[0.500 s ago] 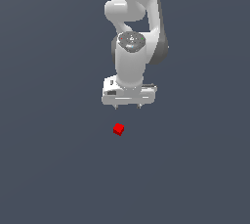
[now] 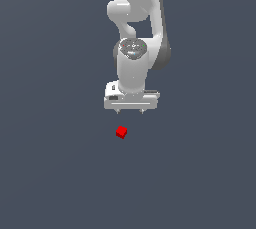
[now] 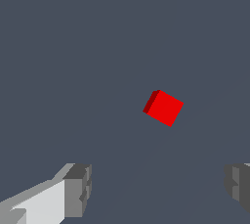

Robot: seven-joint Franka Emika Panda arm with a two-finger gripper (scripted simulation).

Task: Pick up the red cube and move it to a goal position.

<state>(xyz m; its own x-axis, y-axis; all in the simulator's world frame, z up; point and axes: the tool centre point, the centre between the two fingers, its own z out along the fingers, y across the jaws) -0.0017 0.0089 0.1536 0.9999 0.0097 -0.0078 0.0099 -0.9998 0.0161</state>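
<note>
The pincer point(image 2: 131, 111) is seen hanging off the white arm point(image 2: 136, 48) with its fingers pointed down, and it's spread wide, nothing gripped. In the wrist view the two grey fingertips point(image 3: 78, 189) are set far apart at either side of the frame, with plain floor showing between them.

The red cube point(image 2: 121, 132) is found a bit below the pincer in the exterior view, slightly toward the exterior view's left of the pincer's middle. It's clearly apart from the fingers, no contact at all. Whether the pincer is hovering right over it or is offset in depth can't really be told from that view. In the wrist view the red cube point(image 3: 164, 107) is caught ahead of the gap between the fingertips rather than inside it, sitting closer to one finger's side than the other.

As for orientation: no long axis can be picked out, since it's a cube and all sides look equal. It's seen turned at an angle to the line between the fingertips, so its edges aren't squared up with the pincer. One bright face and one darker side face are visible.

The cube is resting flat on the plain dark grey floor point(image 2: 55, 173); no edges or corners of that surface are in view, so it can't be placed against them.
</note>
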